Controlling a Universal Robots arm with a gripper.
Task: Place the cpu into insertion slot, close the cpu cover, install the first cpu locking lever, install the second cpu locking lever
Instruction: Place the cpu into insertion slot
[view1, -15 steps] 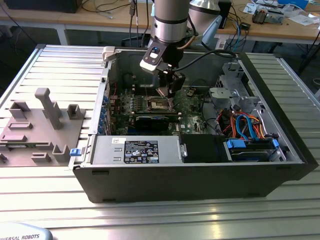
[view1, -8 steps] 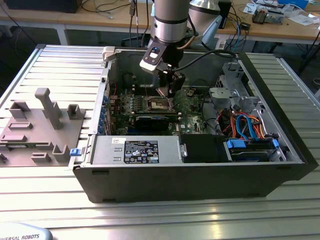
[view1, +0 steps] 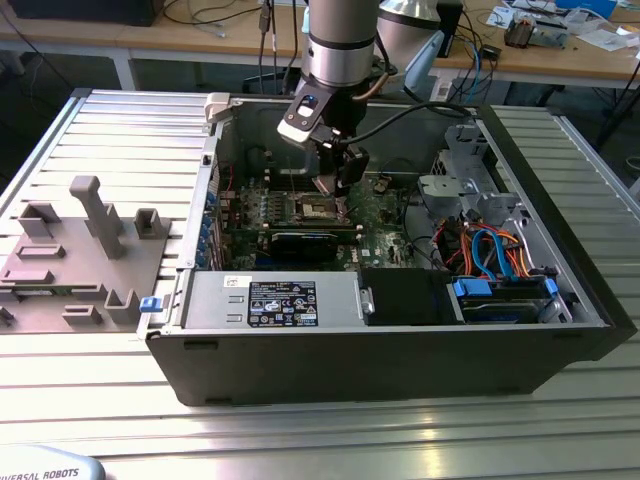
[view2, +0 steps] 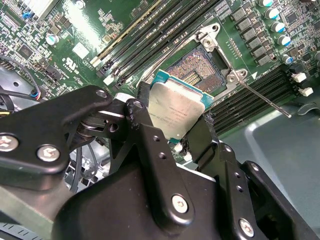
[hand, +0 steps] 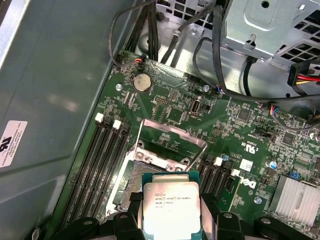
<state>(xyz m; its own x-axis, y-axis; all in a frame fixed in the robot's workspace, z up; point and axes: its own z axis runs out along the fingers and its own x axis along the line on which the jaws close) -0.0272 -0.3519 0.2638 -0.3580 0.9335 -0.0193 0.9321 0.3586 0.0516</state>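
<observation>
an open computer case (view1: 400, 350) is laid on the ribbed worktop (view1: 100, 130), with its green motherboard (hand: 165, 100) exposed. black cables (hand: 216, 60) are draped over one board edge. the gripper (hand: 171, 202) is clamped on the cpu (hand: 171, 215), which is held over the insertion slot (view2: 197, 67) and partly hides it. the cpu cover (hand: 162, 157) is raised open, and a locking lever (view2: 265, 100) is swung aside.

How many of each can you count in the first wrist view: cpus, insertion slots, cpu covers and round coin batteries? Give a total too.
cpu: 1
insertion slot: 1
cpu cover: 1
coin battery: 1
Total: 4
</observation>
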